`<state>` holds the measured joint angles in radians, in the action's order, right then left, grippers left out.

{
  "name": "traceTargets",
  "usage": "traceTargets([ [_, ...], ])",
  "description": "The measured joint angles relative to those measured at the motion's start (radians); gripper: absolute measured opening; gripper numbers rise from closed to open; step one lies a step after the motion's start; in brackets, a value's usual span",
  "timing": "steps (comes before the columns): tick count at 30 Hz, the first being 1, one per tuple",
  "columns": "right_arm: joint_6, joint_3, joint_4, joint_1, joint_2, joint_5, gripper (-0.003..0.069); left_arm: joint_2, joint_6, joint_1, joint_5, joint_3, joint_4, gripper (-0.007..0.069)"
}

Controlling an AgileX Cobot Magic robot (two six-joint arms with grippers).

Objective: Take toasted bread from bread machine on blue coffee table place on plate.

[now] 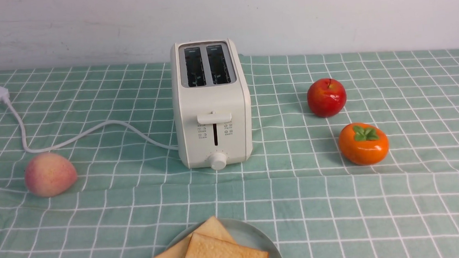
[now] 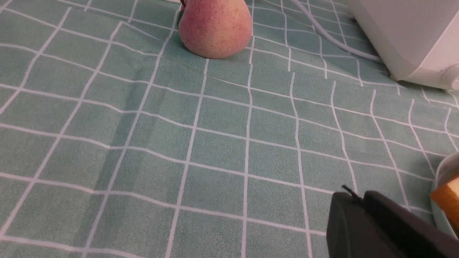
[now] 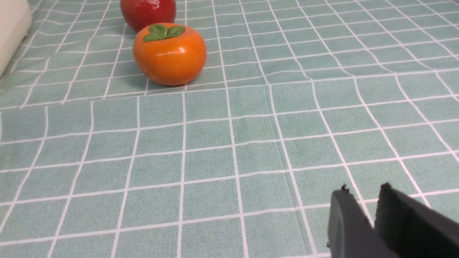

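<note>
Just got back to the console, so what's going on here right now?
Nothing is being handled. Both toast slices already lie overlapping on the plate at the near edge, and the toaster's slots look empty. The left gripper and right gripper sit low over bare tablecloth, holding nothing. The left looks shut, the right nearly so.

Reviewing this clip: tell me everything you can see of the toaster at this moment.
The toaster is a cream-white, smooth, plastic-looking box with rounded corners, standing upright on the checked tablecloth toward the back, in the middle. Its two dark slots look empty. The front carries a lever at the top of its slit, small printed symbols and a round knob at the base. A white cord runs off its left side to a loose plug. Neither gripper touches it.
</note>
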<state>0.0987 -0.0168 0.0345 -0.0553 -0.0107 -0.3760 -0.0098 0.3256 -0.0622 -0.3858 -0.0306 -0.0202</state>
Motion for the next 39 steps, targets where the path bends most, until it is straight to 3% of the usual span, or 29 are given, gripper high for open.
traceTargets([
  [39,0.0,0.0,0.0,0.0,0.0,0.0,0.0192,0.0,0.0,0.0,0.0,0.0,-0.001,0.0072],
])
